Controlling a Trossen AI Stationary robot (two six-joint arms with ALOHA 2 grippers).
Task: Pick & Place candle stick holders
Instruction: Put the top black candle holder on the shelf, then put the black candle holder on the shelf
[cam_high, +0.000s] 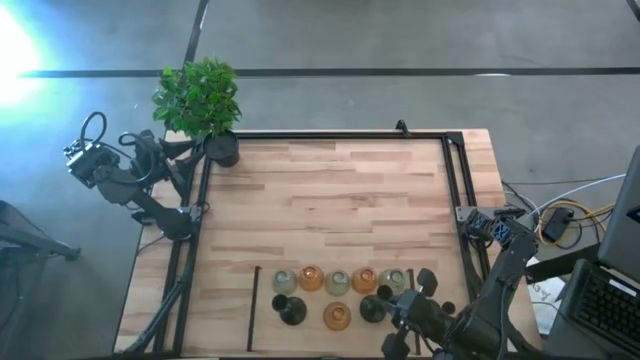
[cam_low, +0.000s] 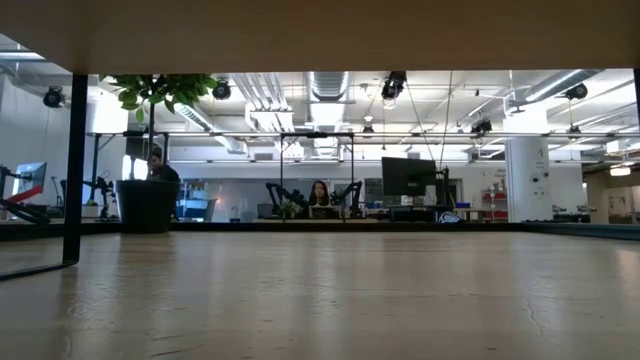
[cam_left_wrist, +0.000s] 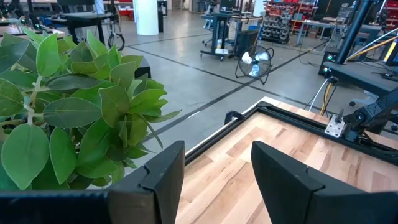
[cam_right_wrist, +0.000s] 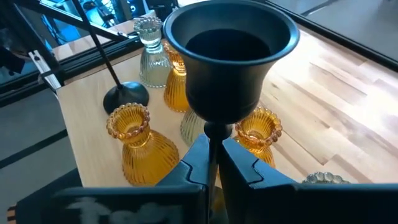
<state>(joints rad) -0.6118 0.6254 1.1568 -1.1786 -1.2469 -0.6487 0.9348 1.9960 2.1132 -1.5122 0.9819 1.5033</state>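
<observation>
Several candle stick holders stand near the table's front edge: amber glass ones (cam_high: 311, 279) (cam_right_wrist: 134, 146), pale clear ones (cam_high: 285, 281) (cam_right_wrist: 151, 53), a dark round one (cam_high: 290, 310) and a black thin-stemmed one on a round base (cam_right_wrist: 126, 95). My right gripper (cam_high: 398, 308) (cam_right_wrist: 213, 163) is shut on a black goblet-shaped holder (cam_right_wrist: 231, 56) at the right end of that group. My left gripper (cam_left_wrist: 217, 177) waits open at the far left corner, beside the plant (cam_left_wrist: 68, 106). My right gripper pinches the black holder's thin stem (cam_right_wrist: 213, 134), just under its cup, between the two fingers. The fingers lie across the stem and the cup stands above them. Whether the holder's foot is off the table cannot be told.
A leafy plant (cam_high: 200, 97) in a black pot (cam_high: 224, 150) stands at the far left corner. Black frame rails (cam_high: 330, 135) run along the table's far, left and right sides. Bare wood (cam_high: 330, 200) lies between the holders and the far rail.
</observation>
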